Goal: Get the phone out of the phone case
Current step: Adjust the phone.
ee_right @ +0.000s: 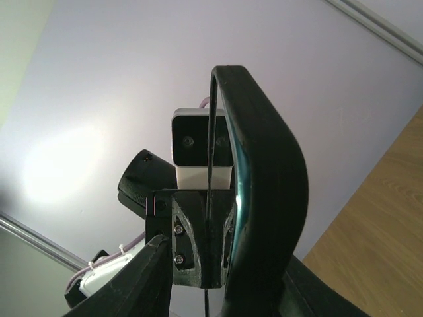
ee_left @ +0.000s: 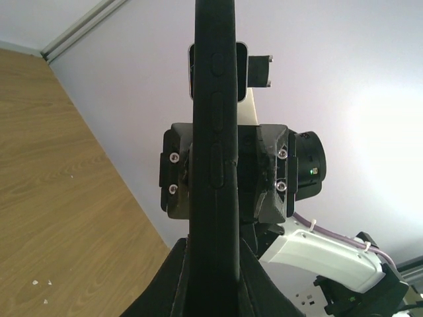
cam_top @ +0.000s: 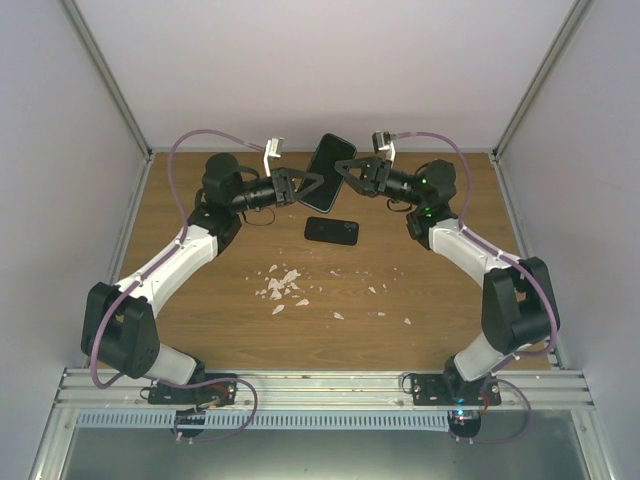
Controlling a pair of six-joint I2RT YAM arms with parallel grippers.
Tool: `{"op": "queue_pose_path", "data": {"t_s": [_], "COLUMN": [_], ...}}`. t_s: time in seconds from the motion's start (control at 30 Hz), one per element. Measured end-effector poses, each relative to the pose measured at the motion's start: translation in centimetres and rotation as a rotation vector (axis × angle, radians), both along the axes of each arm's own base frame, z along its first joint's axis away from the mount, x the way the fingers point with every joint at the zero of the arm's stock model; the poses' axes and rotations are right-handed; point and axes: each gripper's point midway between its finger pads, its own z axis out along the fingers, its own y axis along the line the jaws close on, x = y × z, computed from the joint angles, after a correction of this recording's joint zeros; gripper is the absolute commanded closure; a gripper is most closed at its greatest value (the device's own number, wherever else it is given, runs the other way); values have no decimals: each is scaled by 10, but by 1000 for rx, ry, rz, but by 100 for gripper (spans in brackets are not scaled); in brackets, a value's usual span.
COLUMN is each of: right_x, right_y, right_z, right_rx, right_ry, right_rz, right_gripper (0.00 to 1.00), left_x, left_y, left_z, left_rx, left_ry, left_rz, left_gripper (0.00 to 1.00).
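A black phone case (cam_top: 330, 158) is held upright in the air above the back of the table. My left gripper (cam_top: 318, 180) is shut on its left edge; in the left wrist view both fingers press the case's side (ee_left: 213, 165), button bumps showing, around my left gripper (ee_left: 213, 261). My right gripper (cam_top: 347, 172) straddles the other edge. In the right wrist view the case (ee_right: 271, 198) looks empty and bowed, and my right gripper (ee_right: 234, 271) shows a gap between its left finger (ee_right: 132, 284) and the thin rim. A black phone (cam_top: 332, 230) lies flat on the table below.
Several white scraps (cam_top: 280, 285) lie scattered on the wooden table (cam_top: 200, 330) in front of the phone. Pale walls and metal frame posts (cam_top: 105, 75) close in the back and sides.
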Motion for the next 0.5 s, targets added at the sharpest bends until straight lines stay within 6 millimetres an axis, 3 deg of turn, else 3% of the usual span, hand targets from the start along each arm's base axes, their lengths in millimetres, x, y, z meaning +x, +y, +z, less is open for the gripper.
{"op": "queue_pose_path", "data": {"t_s": [0.2, 0.4, 0.5], "right_x": [-3, -3, -3], "right_y": [4, 5, 5], "right_z": [-1, -4, -6], "right_rx": [4, 6, 6], "right_ry": [5, 22, 26], "right_rz": [8, 8, 5], "right_gripper": [73, 88, 94], "left_x": [0, -1, -1], "left_y": [0, -1, -1], "left_z": [2, 3, 2], "left_rx": [-8, -9, -4], "left_ry": [-1, -11, -10], "left_rz": [0, -3, -3], "left_gripper": [98, 97, 86]}}
